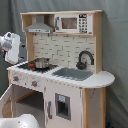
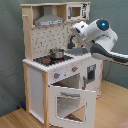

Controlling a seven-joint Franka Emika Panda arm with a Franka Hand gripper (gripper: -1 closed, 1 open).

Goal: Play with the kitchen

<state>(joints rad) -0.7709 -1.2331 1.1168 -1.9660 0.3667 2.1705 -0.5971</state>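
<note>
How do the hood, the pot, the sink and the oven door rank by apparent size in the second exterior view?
1. Oven door, open and nearest the camera, which may inflate it.
2. Hood.
3. Pot.
Sink: partly hidden behind the arm, so unranked.

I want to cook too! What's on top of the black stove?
A small metal pot sits on the stovetop of the kitchen, with something red beside it. What is inside the pot cannot be seen.
</note>
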